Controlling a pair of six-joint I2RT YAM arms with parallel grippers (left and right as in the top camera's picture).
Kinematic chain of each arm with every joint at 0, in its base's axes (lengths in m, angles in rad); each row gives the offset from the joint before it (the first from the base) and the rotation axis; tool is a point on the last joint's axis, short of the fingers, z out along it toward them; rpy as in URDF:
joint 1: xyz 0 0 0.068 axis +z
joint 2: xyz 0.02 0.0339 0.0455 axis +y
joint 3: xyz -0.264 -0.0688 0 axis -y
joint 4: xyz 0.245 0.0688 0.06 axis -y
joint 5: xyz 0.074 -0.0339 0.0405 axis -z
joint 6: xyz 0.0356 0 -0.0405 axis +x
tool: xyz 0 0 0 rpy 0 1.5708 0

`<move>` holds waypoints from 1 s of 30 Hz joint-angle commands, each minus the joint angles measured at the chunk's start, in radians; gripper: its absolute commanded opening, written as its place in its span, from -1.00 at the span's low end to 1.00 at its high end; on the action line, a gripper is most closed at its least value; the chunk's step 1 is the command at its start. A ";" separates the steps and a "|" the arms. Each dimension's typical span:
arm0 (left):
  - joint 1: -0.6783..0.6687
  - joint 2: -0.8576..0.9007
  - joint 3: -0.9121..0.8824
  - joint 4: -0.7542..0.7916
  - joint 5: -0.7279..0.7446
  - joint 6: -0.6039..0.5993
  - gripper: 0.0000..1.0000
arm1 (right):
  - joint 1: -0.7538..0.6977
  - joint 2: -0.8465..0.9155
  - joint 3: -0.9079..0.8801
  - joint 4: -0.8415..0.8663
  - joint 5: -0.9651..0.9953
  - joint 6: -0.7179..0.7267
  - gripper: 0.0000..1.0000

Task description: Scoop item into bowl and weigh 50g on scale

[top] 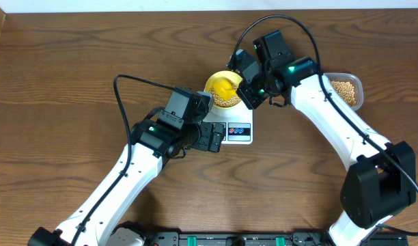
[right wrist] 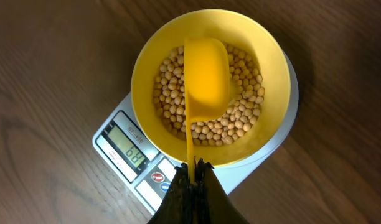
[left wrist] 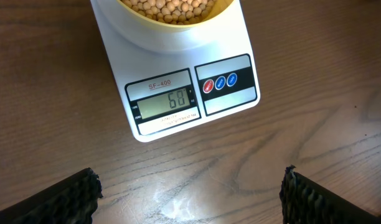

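Beans (right wrist: 240, 124) in bowl (right wrist: 144, 68), under scoop (right wrist: 206, 68) in right jaws

Left gripper (left wrist: 190, 194) wide — right gripper (right wrist: 192, 176) clamped

Display (left wrist: 164, 102) on the scale (left wrist: 228, 93) reading 68, red "SF-400" printed above it, smaller print unreadable

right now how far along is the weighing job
Done: the bowl sits on the scale with beans in it. In hand: the right fingers are shut on the scoop, its head over the beans; the left fingers hang open before the scale. Left: the display reads 68, over the 50 wanted, so some beans likely need to come out.
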 commanded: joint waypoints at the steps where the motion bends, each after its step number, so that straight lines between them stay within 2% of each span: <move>1: 0.001 -0.013 -0.008 0.000 0.004 0.005 0.89 | -0.007 0.004 -0.006 0.000 -0.029 0.064 -0.98; 19: 0.001 -0.013 -0.008 0.000 0.004 0.005 0.88 | -0.008 0.004 -0.006 -0.019 -0.055 0.101 -0.98; 23: 0.001 -0.013 -0.008 0.000 0.004 0.005 0.88 | -0.011 0.004 -0.006 -0.018 -0.113 0.105 -0.98; 30: 0.001 -0.013 -0.008 0.000 0.003 0.005 0.88 | -0.045 0.004 -0.006 -0.014 -0.133 0.189 -0.98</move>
